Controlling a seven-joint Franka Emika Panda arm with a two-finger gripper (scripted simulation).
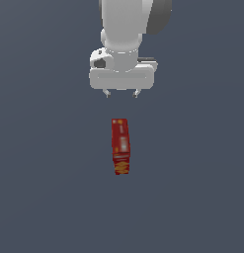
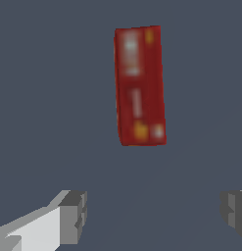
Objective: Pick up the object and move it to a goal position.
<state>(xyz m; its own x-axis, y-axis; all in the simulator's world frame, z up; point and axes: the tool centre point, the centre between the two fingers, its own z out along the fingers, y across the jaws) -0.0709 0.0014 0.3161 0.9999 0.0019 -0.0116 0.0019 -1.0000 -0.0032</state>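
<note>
box: red cracker box [image 1: 120, 147] sitting alone on the grey worktop [image 1: 39, 197], pretty much mid-scene in the exterior view. Narrow face up top, yellow cracker print at the near end, pale label patch in the middle. Can't really tell if it's standing or lying flat, the renders are too blurry for that.

end effector: white end effector [image 1: 122, 93] hangs above and behind the box, well apart from it, nothing touching. Its two fingers [image 2: 73, 215] are spread wide and there's nothing between them, so it's empty. In the wrist view you see both grey tips with a big gap, and the box [image 2: 140, 86] lies out ahead of that gap, not inside it.

step: looks to me like the approach, before any grasp. Box hasn't been picked up yet, so the task is basically at the start.

next move: I'd say it needs to travel out over the box and come down so the fingers straddle the narrow sides. The box is slimmer than the opening, so fit shouldn't be an issue. It sits a touch skewed in the wrist view, so maybe a small wrist twist first.

goal: no marker visible in either view, so no idea where it's meant to end up.
</note>
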